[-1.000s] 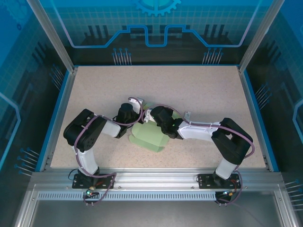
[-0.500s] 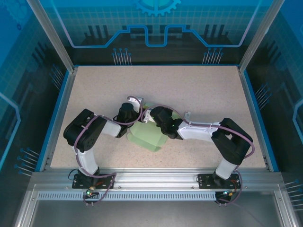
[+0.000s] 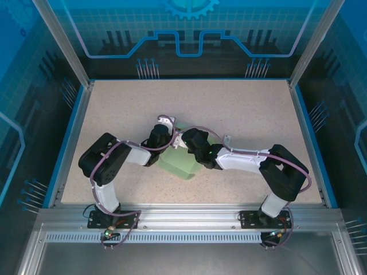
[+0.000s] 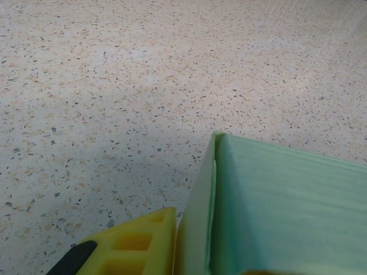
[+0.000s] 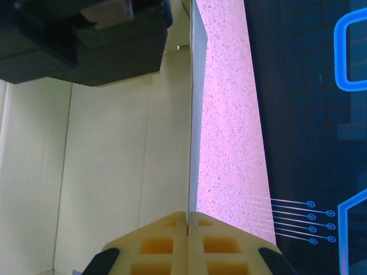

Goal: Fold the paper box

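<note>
The pale mint-green paper box (image 3: 182,165) lies mid-table, partly folded, with walls standing up. My left gripper (image 3: 166,143) meets it from the left and my right gripper (image 3: 182,142) from the right, almost touching above its far edge. In the left wrist view a yellow finger (image 4: 135,243) presses on the outside of an upright box wall (image 4: 198,212), and the left gripper (image 4: 195,264) is partly open around that wall. In the right wrist view the right gripper (image 5: 188,222) is shut on the thin edge of a box panel (image 5: 114,172).
The speckled beige table (image 3: 241,109) is ringed by a blue rim and dark walls with blue patterns. The left arm's black wrist (image 5: 86,34) hangs close above the box panel, right in front of the right gripper. Both forearms lie low across the table's middle.
The box has drawn tighter: the flap that spread toward the near right now stands closer in. The left wrist has shifted slightly right while the right one keeps its hold.
</note>
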Robot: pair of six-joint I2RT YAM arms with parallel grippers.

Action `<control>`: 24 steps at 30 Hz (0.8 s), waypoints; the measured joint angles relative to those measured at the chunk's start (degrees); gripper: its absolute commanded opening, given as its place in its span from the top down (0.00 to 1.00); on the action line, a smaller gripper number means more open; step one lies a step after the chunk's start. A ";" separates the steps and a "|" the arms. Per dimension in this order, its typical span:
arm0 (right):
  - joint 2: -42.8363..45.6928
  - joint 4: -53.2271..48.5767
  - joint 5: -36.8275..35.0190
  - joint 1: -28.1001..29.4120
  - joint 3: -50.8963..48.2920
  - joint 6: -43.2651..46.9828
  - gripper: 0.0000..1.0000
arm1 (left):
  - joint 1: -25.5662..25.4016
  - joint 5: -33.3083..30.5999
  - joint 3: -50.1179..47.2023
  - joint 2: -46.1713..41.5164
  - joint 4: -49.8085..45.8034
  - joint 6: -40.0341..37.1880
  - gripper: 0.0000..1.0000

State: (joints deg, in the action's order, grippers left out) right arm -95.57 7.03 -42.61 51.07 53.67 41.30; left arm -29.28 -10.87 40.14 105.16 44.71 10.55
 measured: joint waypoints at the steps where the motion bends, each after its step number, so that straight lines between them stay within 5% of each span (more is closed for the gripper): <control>1: 0.04 -0.09 0.00 0.00 0.00 -0.20 1.00 | 0.02 0.15 -0.02 0.00 0.17 -0.13 0.77; 17: 0.96 -3.72 0.17 -0.87 0.11 -1.88 1.00 | 1.60 4.70 -5.01 -2.34 1.57 -3.28 0.47; 24: 1.16 -4.61 0.15 -1.25 0.42 -2.29 1.00 | 1.64 6.67 -5.46 -3.65 0.35 -3.45 0.46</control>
State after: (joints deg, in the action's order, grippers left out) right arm -94.41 2.42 -42.46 49.82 54.08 39.00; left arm -27.64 -4.21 34.68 101.51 45.06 7.09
